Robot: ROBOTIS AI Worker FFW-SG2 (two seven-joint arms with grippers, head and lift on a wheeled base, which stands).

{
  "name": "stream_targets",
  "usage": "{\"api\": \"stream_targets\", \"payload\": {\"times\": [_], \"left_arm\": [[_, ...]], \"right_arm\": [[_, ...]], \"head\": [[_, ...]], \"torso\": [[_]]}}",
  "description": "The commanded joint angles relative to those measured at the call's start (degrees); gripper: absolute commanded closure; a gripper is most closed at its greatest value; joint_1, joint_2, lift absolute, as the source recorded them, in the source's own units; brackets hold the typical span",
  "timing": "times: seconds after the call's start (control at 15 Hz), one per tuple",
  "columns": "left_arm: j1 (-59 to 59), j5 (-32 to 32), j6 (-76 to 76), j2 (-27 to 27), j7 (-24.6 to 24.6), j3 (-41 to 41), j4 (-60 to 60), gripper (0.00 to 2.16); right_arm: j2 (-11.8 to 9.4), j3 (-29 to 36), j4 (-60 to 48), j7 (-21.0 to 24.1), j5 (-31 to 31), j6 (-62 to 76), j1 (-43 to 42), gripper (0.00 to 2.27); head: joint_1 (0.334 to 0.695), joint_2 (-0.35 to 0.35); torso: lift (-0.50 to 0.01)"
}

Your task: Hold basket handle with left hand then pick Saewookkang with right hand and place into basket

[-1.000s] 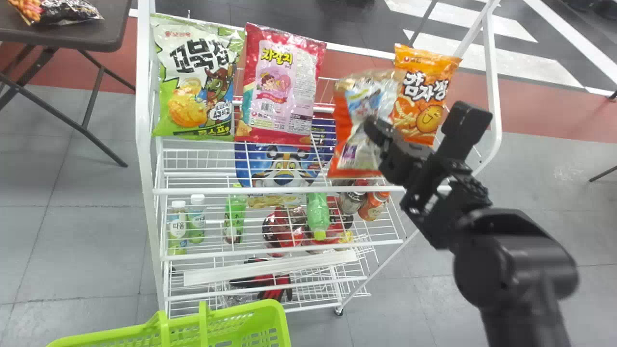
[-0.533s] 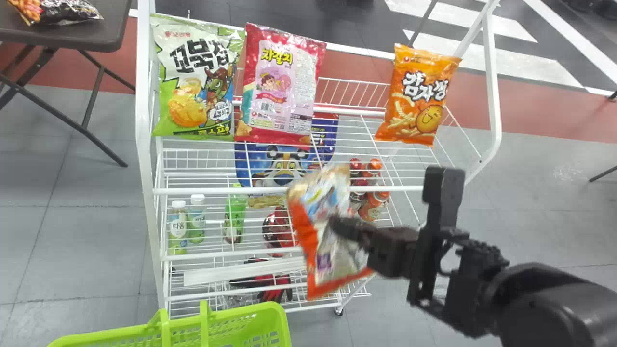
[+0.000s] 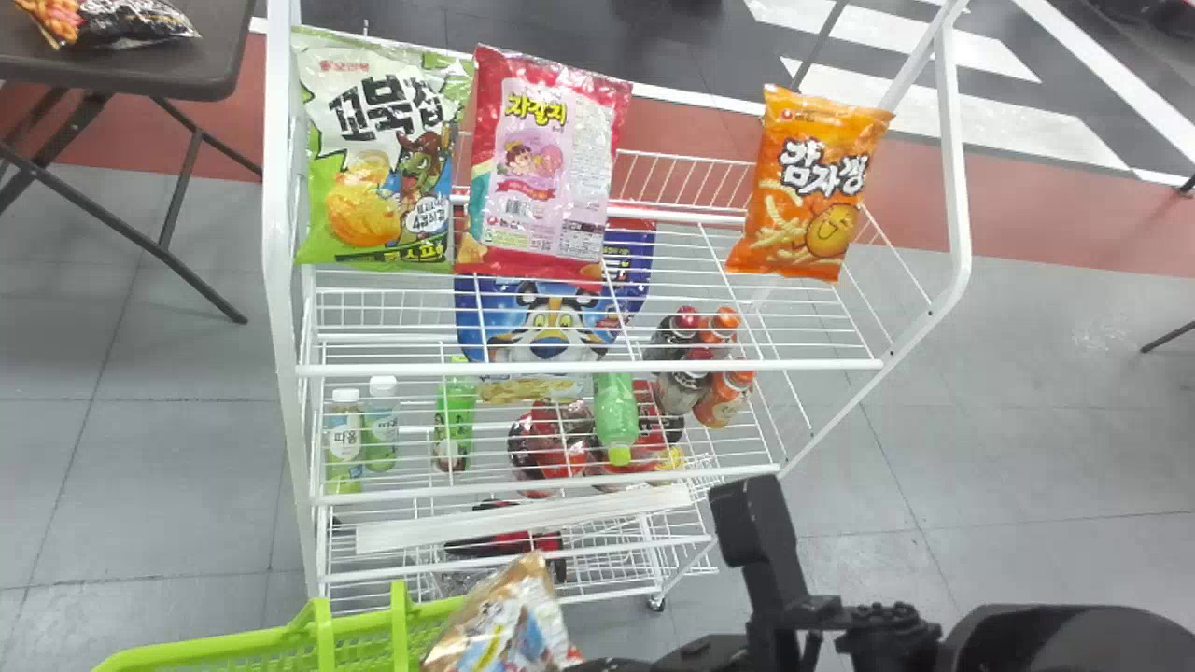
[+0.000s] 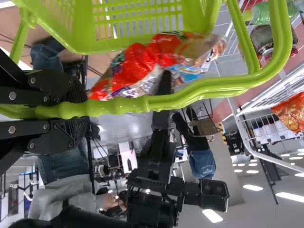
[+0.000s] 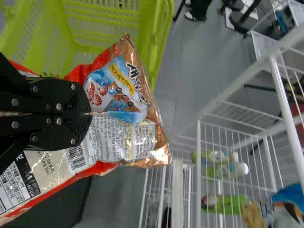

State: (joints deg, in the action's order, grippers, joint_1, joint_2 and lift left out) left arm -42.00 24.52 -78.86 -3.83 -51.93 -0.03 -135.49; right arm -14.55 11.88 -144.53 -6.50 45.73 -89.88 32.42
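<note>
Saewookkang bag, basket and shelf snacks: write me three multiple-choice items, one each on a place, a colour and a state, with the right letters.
1. In the head view, where is the orange snack bag relative to the pink snack bag?
A. To its left
B. To its right
C. Beneath it

2. What colour is the basket?
A. White
B. Blue
C. Lime green

3. What is the state of the right gripper?
A. Shut on the Saewookkang bag
B. Open and empty
C. Shut on a bottle

1: B, the orange bag sits farther right.
2: C, its rim and walls are lime green.
3: A, its fingers pinch the bag in the right wrist view.
</note>
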Motion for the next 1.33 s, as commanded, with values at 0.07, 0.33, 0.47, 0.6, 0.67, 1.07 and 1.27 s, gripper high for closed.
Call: {"api": "stream_targets", "payload": {"times": [0.07, 0.33, 0.47, 0.6, 0.67, 1.07, 1.27], "left_arm": [[0.08, -0.09, -0.38, 0.14, -0.01, -0.23, 0.14, 1.77], [-0.01, -0.09, -0.56, 0.14, -0.10, -0.58, -0.04, 1.77], [-0.10, -0.17, -0.56, 0.14, -0.10, -1.11, -0.04, 1.77], [-0.54, -0.26, -0.38, 0.14, -0.45, -1.46, -0.04, 1.77], [-0.71, -0.26, -0.38, 0.14, -0.63, -1.46, -0.13, 1.77], [-2.47, -0.53, -0.38, -0.12, -1.33, -1.02, -1.53, 1.77], [-2.47, -0.53, -0.38, -0.21, -1.42, -1.02, -1.71, 1.77]], "right_arm": [[0.40, -3.71, -0.40, 0.00, 1.73, -0.20, -0.07, 2.25], [0.40, -13.11, 4.96, 0.09, -4.25, -0.20, -0.25, 2.25], [-0.31, -16.98, 10.23, 0.00, -6.53, 7.65, -0.25, 2.25], [-0.83, -20.67, 14.80, -1.76, -8.91, 17.67, -1.57, 2.25], [-0.75, -22.34, 16.91, -2.72, -10.75, 24.00, -2.09, 2.25], [-0.83, -21.55, 18.84, -4.66, -13.13, 24.88, -3.24, 0.00], [-1.45, -18.21, 11.99, -4.75, -16.29, 24.53, 0.89, 0.06]], "head": [[0.695, -0.350], [0.695, -0.350], [0.695, -0.350], [0.695, -0.350], [0.695, -0.350], [0.695, -0.177], [0.695, -0.240]], "torso": [[-0.019], [-0.019], [-0.019], [-0.019], [-0.019], [-0.019], [-0.019]]}}
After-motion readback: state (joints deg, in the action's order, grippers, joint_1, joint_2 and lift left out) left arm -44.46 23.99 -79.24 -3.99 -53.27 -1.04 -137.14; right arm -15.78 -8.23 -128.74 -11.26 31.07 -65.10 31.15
